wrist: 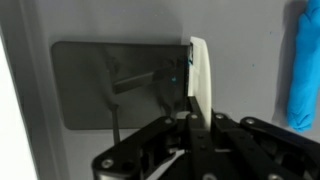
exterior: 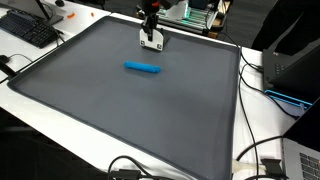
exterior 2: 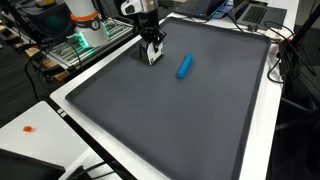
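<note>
My gripper (exterior: 151,36) hangs over the far side of a dark grey mat (exterior: 120,115) and is shut on a thin white flat piece (exterior: 152,44), which it holds low over the mat. In the wrist view the white piece (wrist: 200,70) stands edge-on between the closed fingers (wrist: 194,122), with a flat black piece on the mat. A blue cylinder (exterior: 142,68) lies on the mat a short way from the gripper. It also shows in an exterior view (exterior 2: 184,67) and at the right edge of the wrist view (wrist: 300,65).
The mat lies on a white table (exterior 2: 40,120). A keyboard (exterior: 30,30) sits at a corner, with black cables (exterior: 255,150) along one side. A metal frame lit by green light stands behind the arm. A laptop (exterior 2: 250,12) is at the far edge.
</note>
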Robot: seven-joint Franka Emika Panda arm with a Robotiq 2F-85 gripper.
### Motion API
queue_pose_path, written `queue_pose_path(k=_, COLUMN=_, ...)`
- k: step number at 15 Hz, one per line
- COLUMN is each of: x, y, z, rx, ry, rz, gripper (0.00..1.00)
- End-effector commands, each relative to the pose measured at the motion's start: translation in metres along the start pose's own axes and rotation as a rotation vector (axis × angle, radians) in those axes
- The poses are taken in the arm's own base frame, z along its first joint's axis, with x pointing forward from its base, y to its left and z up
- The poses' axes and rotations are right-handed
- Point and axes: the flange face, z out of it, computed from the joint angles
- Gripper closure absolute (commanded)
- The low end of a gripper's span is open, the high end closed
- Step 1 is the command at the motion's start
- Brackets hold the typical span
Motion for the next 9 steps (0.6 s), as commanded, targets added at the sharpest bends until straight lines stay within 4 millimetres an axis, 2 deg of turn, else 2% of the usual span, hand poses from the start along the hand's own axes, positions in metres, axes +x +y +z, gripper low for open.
queue_pose_path(k=1, x=-0.002, y=0.0, z=-0.017, rx=0.021, ry=0.032, rz=-0.011, gripper=0.99)
queue_pose_path(k=5, x=-0.013, y=-0.013, z=-0.044, rx=0.035, ry=0.04, rz=-0.141, gripper=0.99)
queue_pose_path(k=9, x=-0.035, y=-0.041, z=-0.069, rx=0.05, ry=0.021, rz=-0.375, gripper=0.99)
